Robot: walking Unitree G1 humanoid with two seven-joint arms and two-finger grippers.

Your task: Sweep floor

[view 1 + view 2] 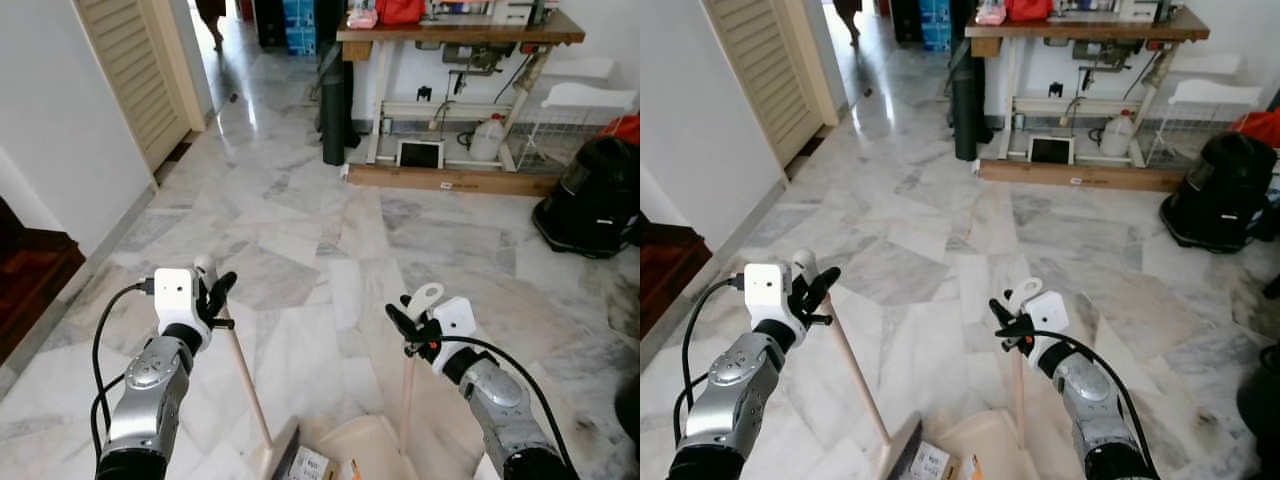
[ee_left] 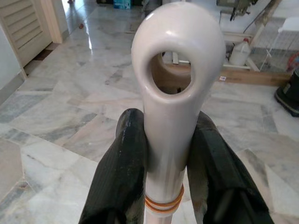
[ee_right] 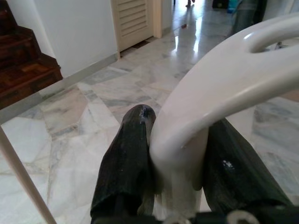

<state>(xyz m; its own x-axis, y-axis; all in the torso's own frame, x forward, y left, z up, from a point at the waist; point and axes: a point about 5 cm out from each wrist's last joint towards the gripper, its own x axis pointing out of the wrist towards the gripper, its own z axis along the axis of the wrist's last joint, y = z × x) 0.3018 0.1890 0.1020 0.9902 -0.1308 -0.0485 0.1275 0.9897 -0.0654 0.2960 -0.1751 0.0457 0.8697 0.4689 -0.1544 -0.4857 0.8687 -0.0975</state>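
With both handles already clamped, best kept that way: left tool [image 1: 214, 296] closed on the broom [image 1: 245, 375] just under its white looped cap, right tool [image 1: 408, 325] closed on the dustpan [image 1: 370, 448] handle's white top loop. Fingers [image 2: 122, 182] snug on both flanks of the cap in the left wrist view, no gap showing; same pinch on the dustpan loop in the right wrist view, fingers [image 3: 125, 163] hard against it.

Broom stick slanting down and inward from the left tool to its head at the frame's lower edge, right beside the dustpan tray. Some small litter [image 1: 310, 464], paper or packaging by the look, lying at the tray mouth between broom head and pan.

For a clean sweep, probably: hold the pan still with its lip flat on the marble floor [image 1: 300, 220], draw the broom in short strokes toward the tray, keep the stick's tilt steady so the smooth cap cannot twist in the grip. Worth watching: any rise of the pan lip, since litter would slide under it.

Workbench surface [image 1: 460, 32] and black vacuum [image 1: 592, 200] well apart, no obstacle to the stroke.
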